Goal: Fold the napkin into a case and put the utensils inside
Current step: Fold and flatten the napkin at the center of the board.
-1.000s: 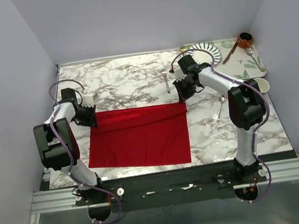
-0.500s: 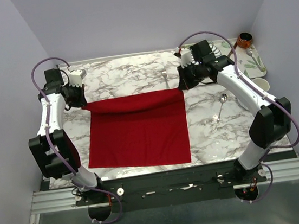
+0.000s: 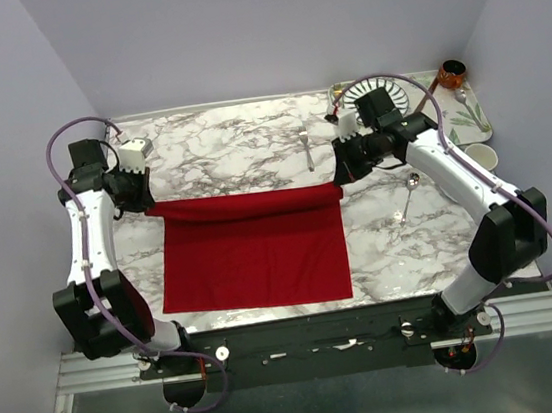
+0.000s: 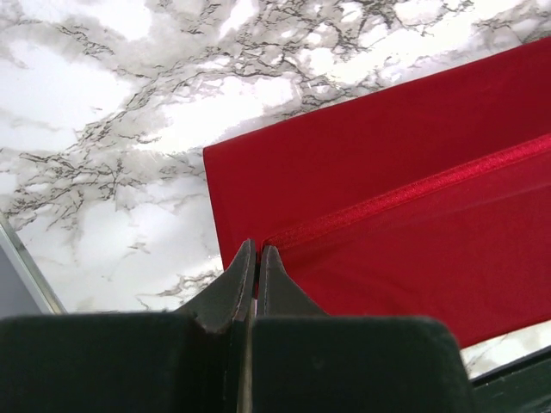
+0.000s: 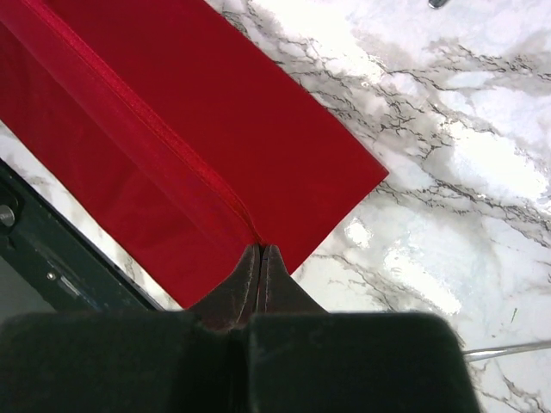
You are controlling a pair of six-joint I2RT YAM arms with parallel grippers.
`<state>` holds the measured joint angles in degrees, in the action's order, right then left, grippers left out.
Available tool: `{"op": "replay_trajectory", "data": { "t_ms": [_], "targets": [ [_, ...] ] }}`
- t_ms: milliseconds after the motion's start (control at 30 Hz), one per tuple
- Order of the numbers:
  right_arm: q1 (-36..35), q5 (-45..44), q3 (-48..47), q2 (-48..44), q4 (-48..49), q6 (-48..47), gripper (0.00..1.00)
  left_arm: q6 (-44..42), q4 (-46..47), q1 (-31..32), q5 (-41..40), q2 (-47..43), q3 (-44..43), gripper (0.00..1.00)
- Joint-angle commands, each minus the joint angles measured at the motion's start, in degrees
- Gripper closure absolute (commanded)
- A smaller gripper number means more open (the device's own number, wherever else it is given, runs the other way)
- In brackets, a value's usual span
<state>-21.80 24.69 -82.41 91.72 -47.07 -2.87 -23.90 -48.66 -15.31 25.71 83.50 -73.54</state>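
**Two tools, one napkin, two utensils**

You have both tools clamped shut on the one napkin (image 3: 252, 255). The left tool (image 3: 148, 206) pinches its far left corner and the right tool (image 3: 341, 180) its far right corner. The hem between them is lifted, with a band of cloth folded beneath it. The rest lies flat toward the near edge of the worktop (image 3: 229, 152). One fork (image 3: 306, 147) lies beyond the napkin and one spoon (image 3: 406, 198) lies to its right, neither touching the cloth.
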Motion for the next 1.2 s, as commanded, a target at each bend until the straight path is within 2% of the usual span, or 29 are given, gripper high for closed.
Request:
{"op": "replay_trajectory", "data": {
  "t_ms": [0,300,567,833,1167],
  "targets": [
    [-0.08,0.54,0.41,-4.18,-2.33,-0.47,0.99,-2.47,-1.52,-0.60,2.24,-5.28,1.29,1.00],
    [-0.17,1.68,0.85,-5.59,-2.41,-0.90,0.99,-4.57,-1.52,-0.60,0.04,-10.64,4.63,1.00],
    [-0.08,4.23,6.46,-6.47,-1.62,-0.99,0.99,-5.98,-0.91,-0.60,-1.72,-11.87,8.14,1.00],
    [-1.57,6.95,16.22,-5.95,2.24,-0.46,0.99,-8.70,0.76,-0.60,-4.09,-11.44,16.93,1.00],
    [-6.76,5.64,21.32,0.29,4.44,-2.48,0.99,-12.57,4.80,-0.60,-6.11,-9.86,25.90,1.00]
  ]
}}
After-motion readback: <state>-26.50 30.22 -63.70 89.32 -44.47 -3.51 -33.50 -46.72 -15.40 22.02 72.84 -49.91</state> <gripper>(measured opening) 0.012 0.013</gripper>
